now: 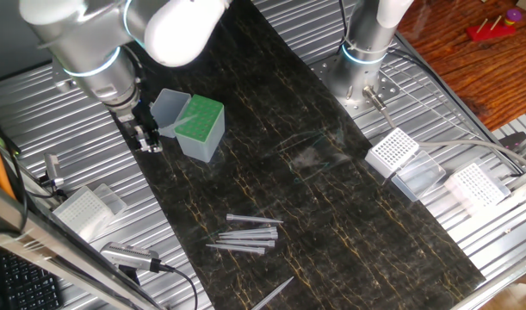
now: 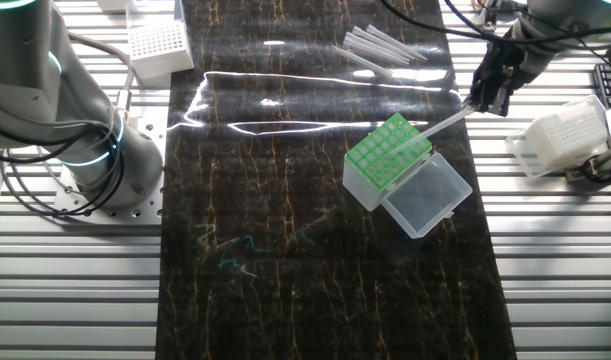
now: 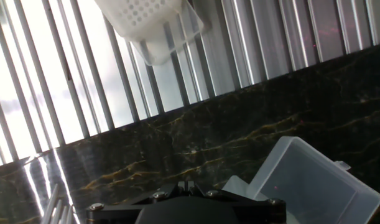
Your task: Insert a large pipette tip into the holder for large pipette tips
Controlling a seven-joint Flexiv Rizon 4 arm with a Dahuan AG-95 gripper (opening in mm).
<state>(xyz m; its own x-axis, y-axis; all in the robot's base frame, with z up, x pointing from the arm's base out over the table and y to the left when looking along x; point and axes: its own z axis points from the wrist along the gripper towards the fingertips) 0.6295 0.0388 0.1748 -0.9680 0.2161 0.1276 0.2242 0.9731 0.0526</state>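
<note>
We see the gripper (image 2: 488, 88) hanging above the edge of the dark mat (image 2: 285, 250), just beside the green-topped rack (image 2: 387, 152), with its fingers pinched on one long pipette tip (image 2: 447, 122). In the other fixed view that tip slants down from the fingers toward the green perforated top, its narrow end lying over the holes near the middle; we cannot tell whether it has entered a hole or only hovers above. The rack sits upright on the mat with its clear lid (image 2: 428, 196) swung open and lying flat next to it. In one fixed view the gripper (image 1: 145, 138) shows beside the open lid (image 1: 169, 110) of the rack (image 1: 201, 126), though the held tip is too thin to make out there. A loose pile of spare tips (image 1: 245, 235) lies on the mat well apart from the rack. White grid racks (image 1: 392, 151) stand on the ribbed metal table (image 1: 469, 258) off the mat. The hand view shows the clear lid (image 3: 314, 180), the mat and a white rack (image 3: 143, 18); the gripper itself shows along the bottom edge there.
</note>
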